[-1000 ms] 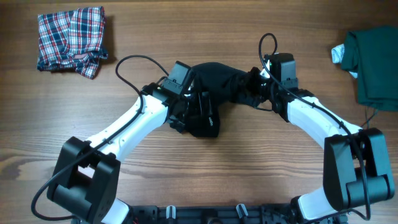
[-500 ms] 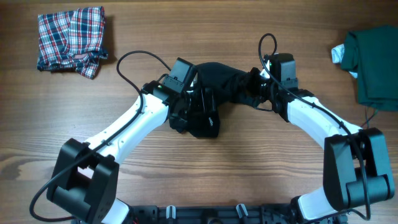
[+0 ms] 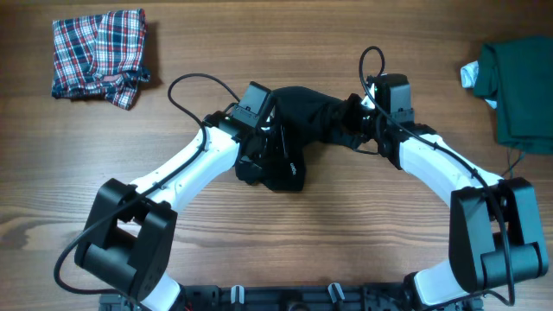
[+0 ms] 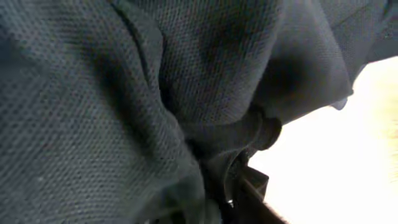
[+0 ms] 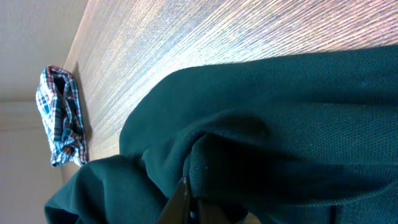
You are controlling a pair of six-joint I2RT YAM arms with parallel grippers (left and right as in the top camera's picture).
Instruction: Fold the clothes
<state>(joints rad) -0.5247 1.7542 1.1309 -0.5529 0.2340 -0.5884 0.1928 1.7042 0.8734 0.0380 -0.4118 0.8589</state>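
Your pincer (image 5: pixel 185 200) is pinching a bunched fold of the dark garment (image 5: pixel 298 124); the plaid garment (image 5: pixel 61 118) is lying on the bench (image 5: pixel 186 37) well beyond it, leftward.

Both arms have smooth white shells on their long links, the left arm (image 3: pixel 186 168) and the right arm (image 3: pixel 436 164) alike, with bulky black joint housings (image 3: pixel 125 242) at their near ends. A thin black left cable (image 3: pixel 186 82) loops off one, a right cable (image 3: pixel 367 56) off the other, and each wrist carries a boxy black camera block (image 3: pixel 393 91)
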